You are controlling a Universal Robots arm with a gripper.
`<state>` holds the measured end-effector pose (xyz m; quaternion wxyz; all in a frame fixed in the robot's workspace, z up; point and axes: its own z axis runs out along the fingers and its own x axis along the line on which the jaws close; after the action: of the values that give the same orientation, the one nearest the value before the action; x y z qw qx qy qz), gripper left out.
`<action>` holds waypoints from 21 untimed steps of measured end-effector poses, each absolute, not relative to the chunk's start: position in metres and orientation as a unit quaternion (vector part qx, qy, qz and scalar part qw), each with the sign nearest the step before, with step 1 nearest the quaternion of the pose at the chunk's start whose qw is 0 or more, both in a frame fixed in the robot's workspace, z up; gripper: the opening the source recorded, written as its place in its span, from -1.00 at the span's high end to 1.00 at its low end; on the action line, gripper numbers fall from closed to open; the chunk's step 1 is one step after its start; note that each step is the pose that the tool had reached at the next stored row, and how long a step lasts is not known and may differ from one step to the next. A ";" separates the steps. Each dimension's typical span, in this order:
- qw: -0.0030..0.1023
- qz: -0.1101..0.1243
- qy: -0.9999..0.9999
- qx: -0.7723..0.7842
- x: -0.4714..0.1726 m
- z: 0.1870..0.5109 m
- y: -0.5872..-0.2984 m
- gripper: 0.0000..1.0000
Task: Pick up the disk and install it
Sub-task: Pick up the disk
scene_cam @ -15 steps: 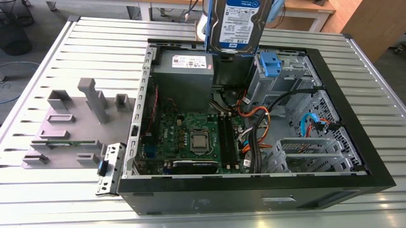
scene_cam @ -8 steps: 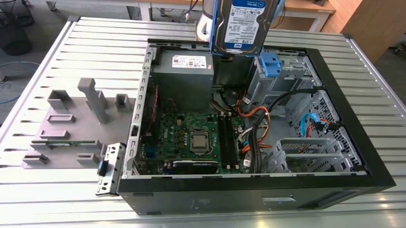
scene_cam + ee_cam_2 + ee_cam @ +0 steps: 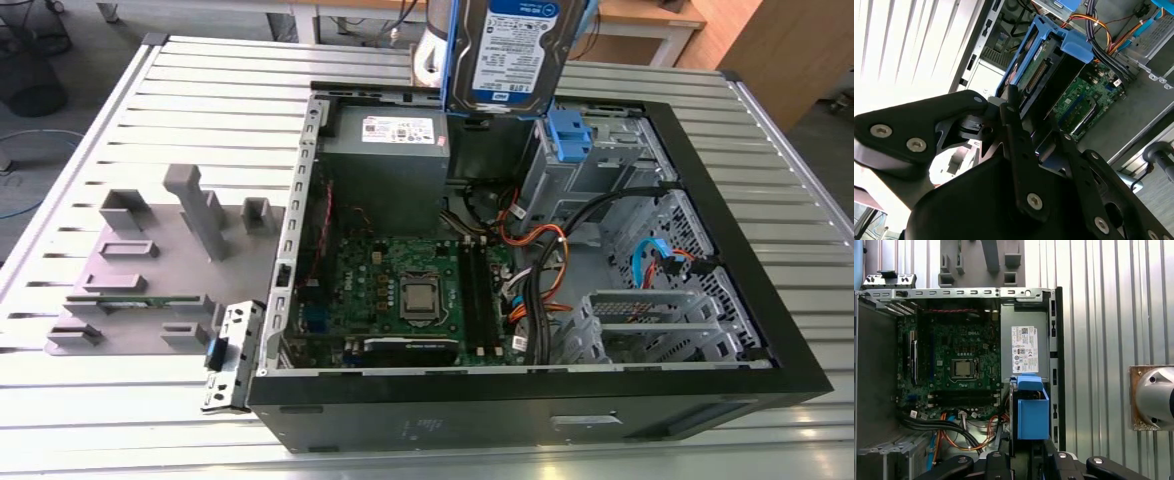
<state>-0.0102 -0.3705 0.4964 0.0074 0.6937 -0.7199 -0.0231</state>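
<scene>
- The disk (image 3: pixel 514 50) is held upright in the air over the far end of the open computer case (image 3: pixel 747 330), with its white-and-blue label turned to the exterior view. Its upper part is cut off by that picture's top edge.
- The pincer (image 3: pixel 1029 112) is closed on the disk. In the second wrist view a thin black finger (image 3: pixel 1012 102) is laid against one face. The opposite contact is largely hidden behind the black linkage.
- In the first wrist view the disk is seen edge-on. Its blue side rail (image 3: pixel 1032 415) is visible, while the metal body is hidden beneath it.
- The disk is placed just beside the end of the power supply (image 3: pixel 1024 340) and apart from the motherboard (image 3: pixel 954 365).
- A blue clip (image 3: pixel 567 135) is noted in the drive cage, just below the disk's lower edge in the exterior view. The disk is not seated in the cage.
- Orange and black cables (image 3: pixel 547 250) are bundled between the motherboard and the cage.
- A grey fixture block (image 3: pixel 147 270) is set on the slatted surface (image 3: pixel 214 100), well apart from the disk, at the exterior view's left.
- A round metal part (image 3: pixel 1154 397) is cut off at the picture's edge and cannot be identified.
</scene>
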 end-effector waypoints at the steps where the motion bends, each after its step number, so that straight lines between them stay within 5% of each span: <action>1: 0.007 -0.023 -0.720 0.694 -0.010 0.496 -0.371 0.31; 21: 0.007 -0.023 -0.720 0.694 -0.010 0.496 -0.384 0.31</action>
<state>-0.0103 -0.3842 0.4964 0.0074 0.6936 -0.7199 -0.0231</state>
